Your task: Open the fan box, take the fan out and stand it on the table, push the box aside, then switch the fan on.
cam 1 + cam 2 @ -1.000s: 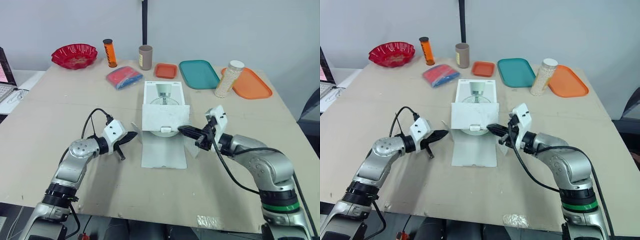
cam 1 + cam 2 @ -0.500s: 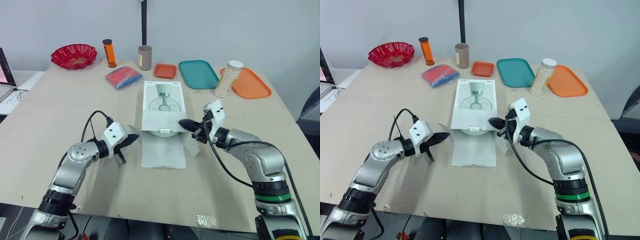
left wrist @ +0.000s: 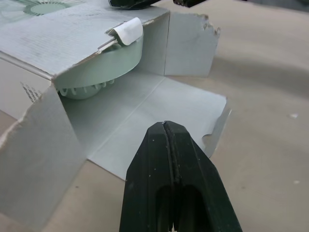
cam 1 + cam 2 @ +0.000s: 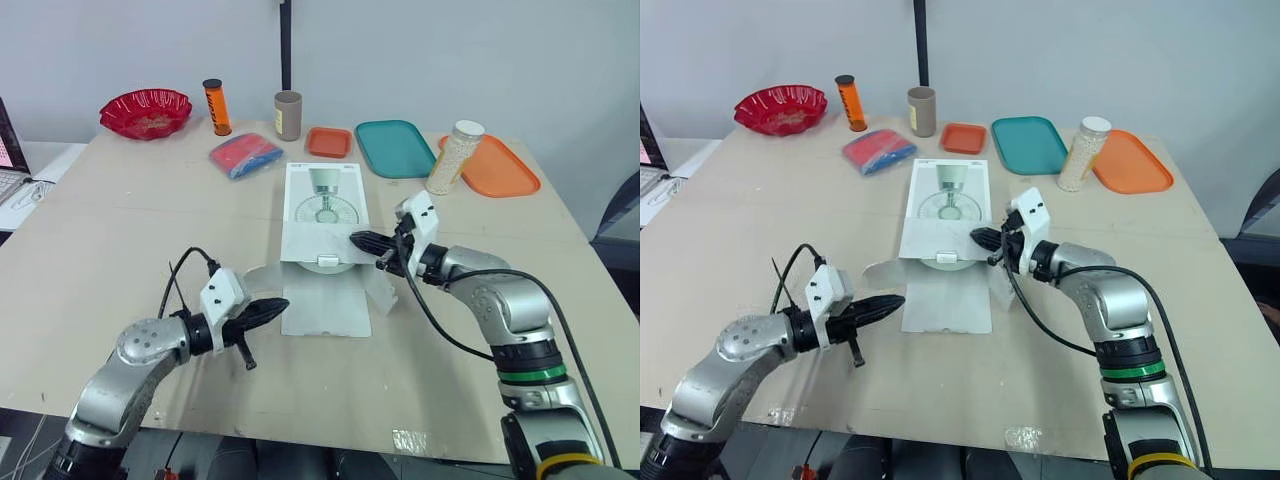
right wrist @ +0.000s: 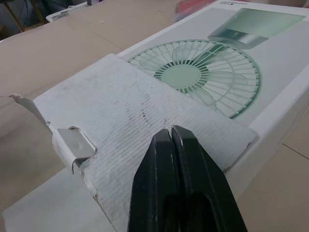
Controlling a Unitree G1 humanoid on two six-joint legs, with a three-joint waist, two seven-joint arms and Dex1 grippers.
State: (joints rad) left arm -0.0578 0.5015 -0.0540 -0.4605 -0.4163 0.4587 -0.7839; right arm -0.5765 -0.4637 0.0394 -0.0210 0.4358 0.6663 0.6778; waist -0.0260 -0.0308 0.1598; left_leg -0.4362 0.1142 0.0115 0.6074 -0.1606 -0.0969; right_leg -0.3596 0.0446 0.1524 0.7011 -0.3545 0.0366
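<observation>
fan box (image 4: 325, 190) open, fan (image 3: 104, 67) peeking. jaws clenched empty: right gripper (image 4: 362, 240) over top flap (image 5: 120, 111), left gripper (image 4: 275, 305) 7 o'clock. pin flap, spread left jaws wide.

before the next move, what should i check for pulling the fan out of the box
Box end open: ok, top flap folded back on the fan box.
Access to the fan: ok, its green rim shows in the opening.
Is the right gripper ready to grasp: not ok, shut above the top flap.
Is the left gripper ready: not ok, shut by the bottom flap.
Will the top flap hold back unaided: cannot tell.
</observation>
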